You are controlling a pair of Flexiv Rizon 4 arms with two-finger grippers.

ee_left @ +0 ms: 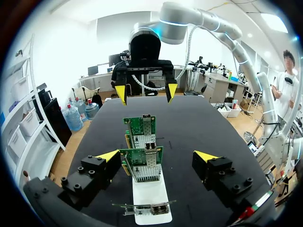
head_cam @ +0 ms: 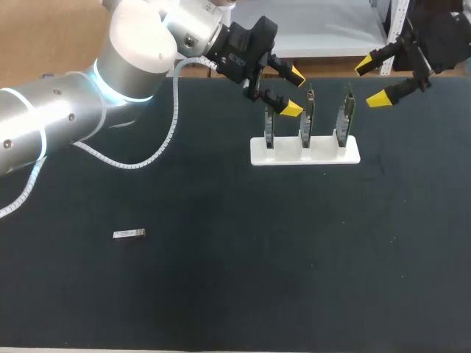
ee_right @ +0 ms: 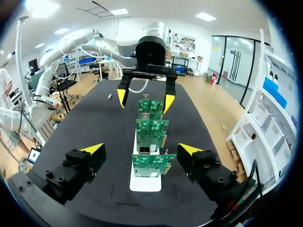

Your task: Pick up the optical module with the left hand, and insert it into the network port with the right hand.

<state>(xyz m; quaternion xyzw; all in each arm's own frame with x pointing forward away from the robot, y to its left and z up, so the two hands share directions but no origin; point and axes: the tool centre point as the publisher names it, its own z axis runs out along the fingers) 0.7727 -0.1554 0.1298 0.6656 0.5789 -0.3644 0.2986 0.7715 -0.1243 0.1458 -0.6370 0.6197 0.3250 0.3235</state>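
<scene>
Silver optical module lies flat on the dark tabletop, well apart from the white card stand. Pickup seems not yet begun: left hand and right hand hover spread and empty at the stand's opposite ends. Next, the left must leave the stand and descend; open tabletop surrounds the module.

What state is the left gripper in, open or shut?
Open. The left gripper has its yellow tips wide apart, gripping nothing; the optical module lies on the table, apart from it.
</scene>
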